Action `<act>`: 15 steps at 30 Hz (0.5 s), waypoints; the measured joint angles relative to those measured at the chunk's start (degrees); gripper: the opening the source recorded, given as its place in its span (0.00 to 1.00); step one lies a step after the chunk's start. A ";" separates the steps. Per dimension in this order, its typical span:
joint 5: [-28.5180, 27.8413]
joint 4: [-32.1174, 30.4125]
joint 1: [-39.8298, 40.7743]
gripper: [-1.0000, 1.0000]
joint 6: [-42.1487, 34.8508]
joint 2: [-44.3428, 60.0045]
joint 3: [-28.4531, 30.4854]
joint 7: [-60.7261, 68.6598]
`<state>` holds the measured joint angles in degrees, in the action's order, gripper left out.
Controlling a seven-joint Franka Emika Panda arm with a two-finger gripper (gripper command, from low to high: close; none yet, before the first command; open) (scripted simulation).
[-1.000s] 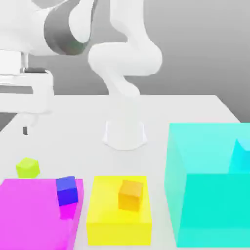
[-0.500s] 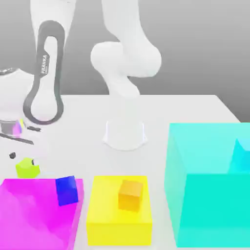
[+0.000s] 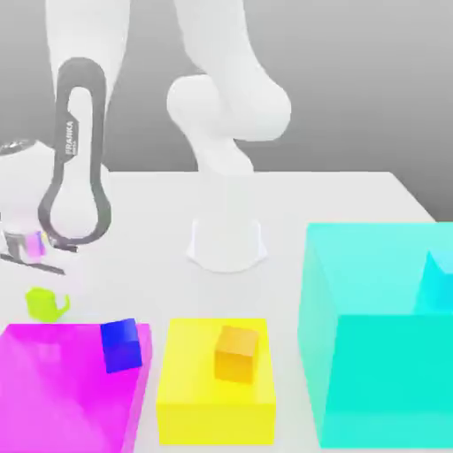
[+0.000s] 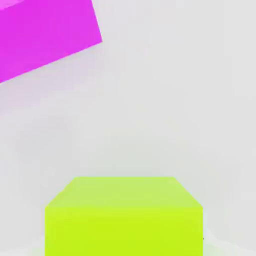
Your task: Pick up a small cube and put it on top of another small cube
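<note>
The small lime-green cube rests on the white table at the exterior view's left, just behind the magenta block. My gripper hangs right over it, and the white hand covers the cube's upper part. The same cube looms large and close in the hand view. A dark blue cube sits on the magenta block. An orange cube lies on the yellow block.
A big cyan block stands at the exterior view's right. The arm's round base is at the table's middle back. A corner of the magenta block lies near the lime cube. The table's left edge is close.
The hand swung round and came down over the lime-green cube, which is now partly covered. The cubes and blocks have not moved.
</note>
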<state>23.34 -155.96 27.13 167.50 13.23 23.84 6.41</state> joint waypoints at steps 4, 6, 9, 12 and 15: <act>-9.88 -1.59 -3.58 0.00 -3.35 -5.46 5.81 -7.41; -14.36 -2.08 -4.58 0.00 -5.45 -8.26 6.92 -11.04; -18.65 -0.44 -11.67 0.00 -11.82 -13.22 3.54 -16.94; -22.87 1.78 -16.95 0.00 -18.90 -18.49 -0.55 -23.39; -26.71 3.97 -19.90 0.00 -25.62 -23.45 -6.52 -29.53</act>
<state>-3.36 -152.00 7.23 141.88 -10.22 17.33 -23.13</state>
